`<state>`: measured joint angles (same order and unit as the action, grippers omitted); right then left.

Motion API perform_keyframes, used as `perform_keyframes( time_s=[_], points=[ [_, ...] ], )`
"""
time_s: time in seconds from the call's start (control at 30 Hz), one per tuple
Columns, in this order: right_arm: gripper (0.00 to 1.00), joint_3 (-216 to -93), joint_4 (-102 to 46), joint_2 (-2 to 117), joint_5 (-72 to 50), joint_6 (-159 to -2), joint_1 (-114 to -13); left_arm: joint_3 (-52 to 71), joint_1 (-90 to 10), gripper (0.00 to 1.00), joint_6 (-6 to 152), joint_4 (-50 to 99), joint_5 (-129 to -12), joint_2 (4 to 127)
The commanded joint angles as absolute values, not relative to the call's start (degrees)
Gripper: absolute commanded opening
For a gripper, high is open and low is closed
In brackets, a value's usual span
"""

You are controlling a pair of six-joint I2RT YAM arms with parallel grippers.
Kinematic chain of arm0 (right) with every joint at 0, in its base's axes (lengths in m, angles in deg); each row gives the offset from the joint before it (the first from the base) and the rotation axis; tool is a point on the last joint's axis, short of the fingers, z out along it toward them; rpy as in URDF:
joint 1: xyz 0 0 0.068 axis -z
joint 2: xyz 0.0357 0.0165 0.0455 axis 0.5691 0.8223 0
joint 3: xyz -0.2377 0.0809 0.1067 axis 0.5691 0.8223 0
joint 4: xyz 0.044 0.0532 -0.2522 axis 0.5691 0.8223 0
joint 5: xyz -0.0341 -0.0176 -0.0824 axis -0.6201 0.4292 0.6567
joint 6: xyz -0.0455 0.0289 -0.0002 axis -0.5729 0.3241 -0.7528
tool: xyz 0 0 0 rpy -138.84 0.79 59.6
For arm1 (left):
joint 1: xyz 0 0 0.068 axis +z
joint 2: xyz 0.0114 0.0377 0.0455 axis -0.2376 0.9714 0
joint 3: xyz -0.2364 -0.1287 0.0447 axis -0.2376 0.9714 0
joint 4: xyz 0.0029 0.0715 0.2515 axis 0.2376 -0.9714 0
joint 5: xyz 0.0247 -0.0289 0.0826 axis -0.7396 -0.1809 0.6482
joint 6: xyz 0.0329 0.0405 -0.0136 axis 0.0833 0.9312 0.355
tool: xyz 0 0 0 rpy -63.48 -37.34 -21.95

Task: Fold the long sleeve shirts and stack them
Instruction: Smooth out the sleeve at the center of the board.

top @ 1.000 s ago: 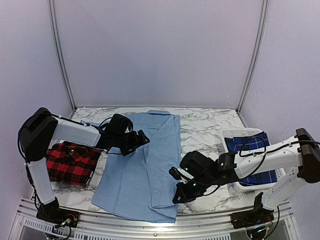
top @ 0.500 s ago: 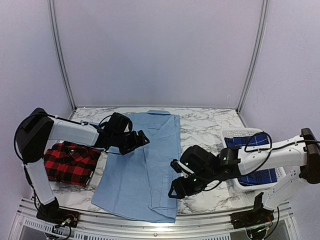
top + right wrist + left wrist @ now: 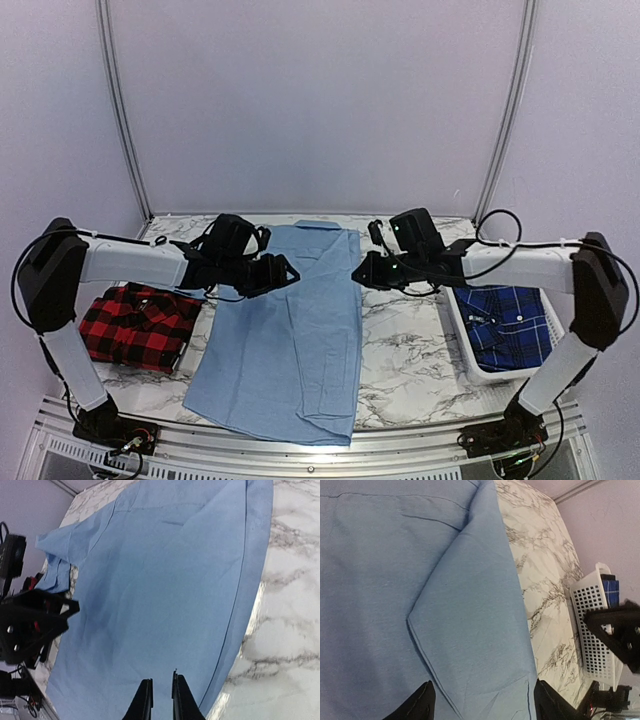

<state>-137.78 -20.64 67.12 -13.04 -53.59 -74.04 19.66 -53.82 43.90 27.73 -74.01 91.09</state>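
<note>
The light blue shirt lies spread flat on the marble table, collar at the far end. My left gripper hovers over its upper left part, jaws wide open and empty; in the left wrist view blue cloth lies below. My right gripper hovers at the shirt's upper right edge. In the right wrist view its fingers stand almost together with a slim gap and hold nothing above the cloth. The red-and-black check shirt lies folded at the left. The dark blue plaid shirt lies in a basket.
A white slotted basket stands at the right of the table, also in the left wrist view. Bare marble lies between the shirt and the basket. A metal rail runs along the near edge.
My right arm has swung from the shirt's lower right edge up to its upper right edge near the collar, uncovering the basket. My left gripper has barely moved.
</note>
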Motion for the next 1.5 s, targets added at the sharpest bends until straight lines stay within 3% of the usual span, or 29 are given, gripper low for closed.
perform_keyframes(
  time_s=[0.0,0.2,0.57,1.13,1.33,1.47],
  points=[
    [0.06,-147.0,-33.6,77.0,-22.1,-56.6,-68.8,13.7,-54.0,0.66,48.3,26.7,-78.2,93.1],
    [0.04,-158.8,-35.5,89.3,-29.6,-56.8,-66.1,5.1,-53.9,0.43,50.2,26.2,-79.6,101.7],
    [0.01,-174.3,-32.8,106.2,-31.6,-58.0,-64.5,-5.3,-52.6,0.26,51.4,23.9,-74.3,115.0],
    [0.03,-197.9,-27.6,126.9,-24.9,-52.7,-59.7,-2.8,-52.3,0.21,50.6,22.2,-72.2,118.2],
    [0.13,-204.7,-23.3,128.1,-26.5,-54.3,-59.3,-2.9,-52.3,0.21,51.4,21.1,-72.2,116.7],
    [0.27,-204.4,-20.6,123.4,-26.5,-57.4,-59.3,-3.9,-52.3,0.22,52.4,19.4,-72.3,115.2]
  ],
)
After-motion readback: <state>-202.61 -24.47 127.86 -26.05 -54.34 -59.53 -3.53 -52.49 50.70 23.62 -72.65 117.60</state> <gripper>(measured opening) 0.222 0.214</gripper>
